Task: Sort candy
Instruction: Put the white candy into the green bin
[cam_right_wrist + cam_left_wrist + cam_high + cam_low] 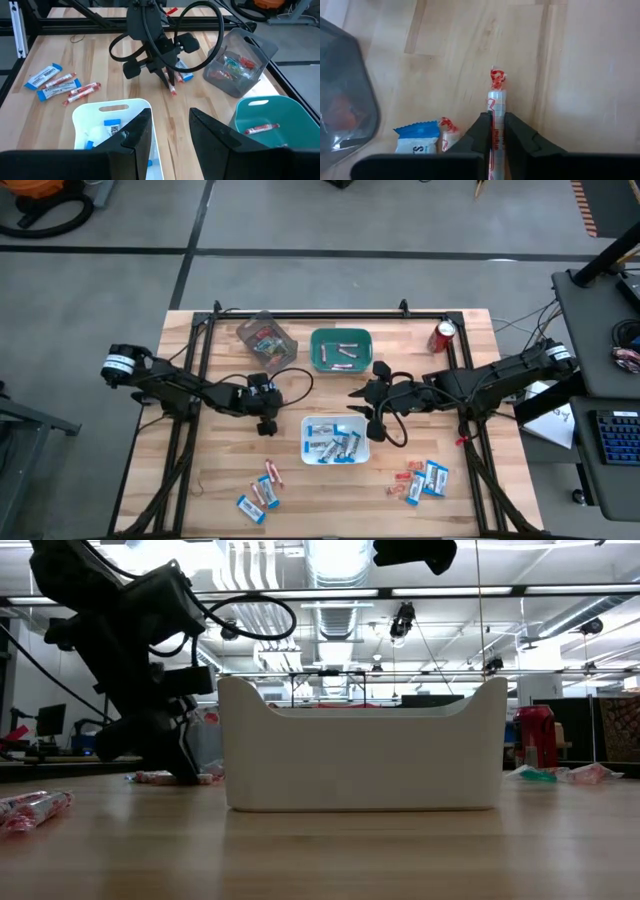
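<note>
Fingers (482, 135) of the left gripper (495, 137) pinch a slim white candy stick (496, 107) with red twisted ends, low on the table (580, 75); its red print is unreadable. The right gripper (170, 131), fingers spread, hovers over the white bin (95, 117) of blue-and-white packets (335, 444)

floor (300, 225): grey concrete | ceiling (340, 570): exposed ducts, strip lights | desk (600, 380): dark, keyboard (617, 437) on it | table (220, 480): pale wood

Three bins (336, 439), one soda can (443, 336), two grippers (268, 427).
</note>
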### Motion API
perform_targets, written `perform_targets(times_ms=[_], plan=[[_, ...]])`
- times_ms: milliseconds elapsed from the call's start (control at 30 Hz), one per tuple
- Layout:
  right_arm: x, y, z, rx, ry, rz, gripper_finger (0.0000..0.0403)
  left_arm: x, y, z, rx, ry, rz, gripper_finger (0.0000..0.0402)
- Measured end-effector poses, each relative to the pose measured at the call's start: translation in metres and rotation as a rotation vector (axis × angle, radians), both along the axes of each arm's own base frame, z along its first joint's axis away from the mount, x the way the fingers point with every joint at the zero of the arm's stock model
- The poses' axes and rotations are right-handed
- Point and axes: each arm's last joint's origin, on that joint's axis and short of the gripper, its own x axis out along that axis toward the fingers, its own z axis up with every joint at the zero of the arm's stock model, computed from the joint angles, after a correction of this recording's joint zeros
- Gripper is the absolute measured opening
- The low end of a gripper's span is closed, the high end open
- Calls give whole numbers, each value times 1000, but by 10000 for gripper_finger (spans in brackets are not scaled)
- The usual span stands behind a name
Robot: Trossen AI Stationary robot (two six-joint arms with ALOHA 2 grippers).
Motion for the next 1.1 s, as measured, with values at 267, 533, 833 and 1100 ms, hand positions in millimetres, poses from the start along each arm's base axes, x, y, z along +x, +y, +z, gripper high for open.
perform_targets(times_ms=[267, 533, 833, 1100], plan=[[0, 0, -1, -1, 3, 1, 125, 6, -7, 34, -60, -133, -91, 4], [0, 0, -1, -2, 3, 2, 125, 16, -5, 92, 22, -338, -190, 3], [-1, 0, -2, -9, 11, 5, 125, 58, 25, 145, 209, -503, -207, 2], [-20, 7, -10, 96, 160, -57, 125, 109, 74, 137, 262, -390, -177, 5]])
